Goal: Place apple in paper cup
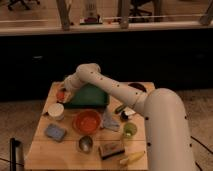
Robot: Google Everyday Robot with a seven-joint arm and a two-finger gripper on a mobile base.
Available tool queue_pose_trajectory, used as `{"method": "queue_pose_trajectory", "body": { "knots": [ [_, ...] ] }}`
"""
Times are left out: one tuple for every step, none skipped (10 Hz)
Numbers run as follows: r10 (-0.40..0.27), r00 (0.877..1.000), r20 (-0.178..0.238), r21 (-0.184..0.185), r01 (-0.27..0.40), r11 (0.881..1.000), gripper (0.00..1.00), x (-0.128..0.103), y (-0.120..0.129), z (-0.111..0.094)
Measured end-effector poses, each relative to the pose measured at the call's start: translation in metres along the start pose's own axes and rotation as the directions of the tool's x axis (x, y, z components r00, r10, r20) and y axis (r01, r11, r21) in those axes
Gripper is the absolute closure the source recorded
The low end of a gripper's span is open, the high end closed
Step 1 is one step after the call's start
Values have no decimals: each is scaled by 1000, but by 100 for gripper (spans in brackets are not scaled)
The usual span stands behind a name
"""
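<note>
While the gripper (64, 93) is pinching the small red-orange apple (60, 94), hanging at twelve o'clock of the short white paper cup (56, 111), an off-centre release risks tipping it.

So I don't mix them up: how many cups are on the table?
2. The paper cup stands at the left edge, below the claw with the apple; the steel cup stands near the front.

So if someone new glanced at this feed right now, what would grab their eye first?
Probably the big white arm sweeping from lower right across the wooden table, its tool at the far left edge by the apple. Next, the orange bowl mid-table, with the paper cup just left of it, below the apple.
</note>
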Motion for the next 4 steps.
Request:
{"method": "queue_pose_trajectory", "body": {
  "knots": [
    [-5, 1000, 0, 5, 5, 1000, 99, -5, -5, -2],
    [-11, 1000, 2, 8, 11, 1000, 99, -11, -10, -3],
    [-15, 1000, 4, 7, 15, 1000, 99, -14, -12, -3],
    [-24, 1000, 13, 4, 24, 1000, 99, -20, -14, -2]
  ]
}}
